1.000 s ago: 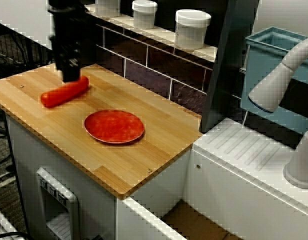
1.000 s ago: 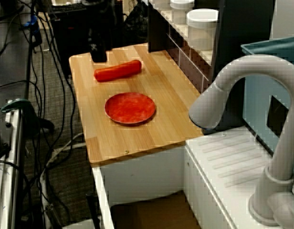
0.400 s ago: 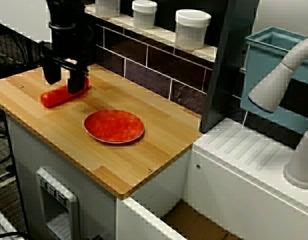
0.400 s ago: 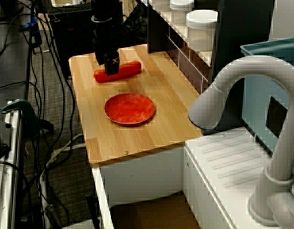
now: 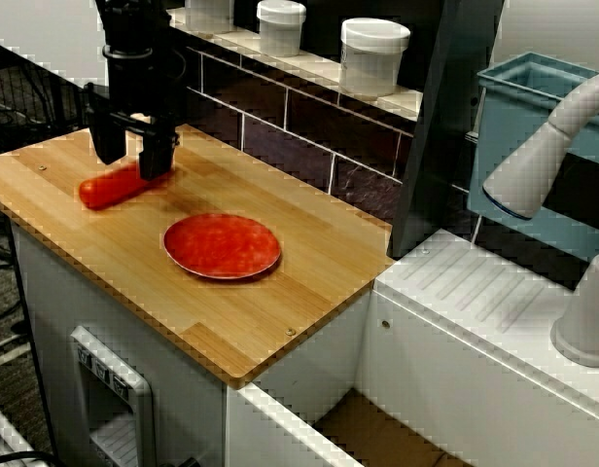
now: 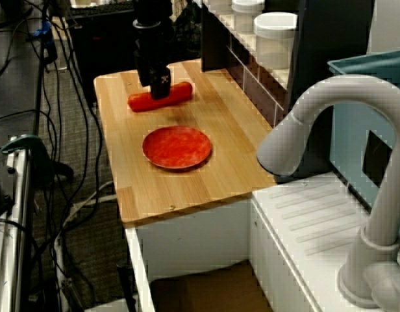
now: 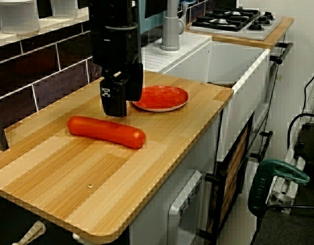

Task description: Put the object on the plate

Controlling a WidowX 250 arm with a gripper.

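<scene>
Shifted slightly right along the object (image 5: 115,185) since a moment ago, pincer (image 5: 131,161) now hanging open, fingers above the cylinder without lifting it. Object lying flat on the wooden counter (image 5: 309,263), far-left of the plate (image 5: 222,246), apart from it.
</scene>
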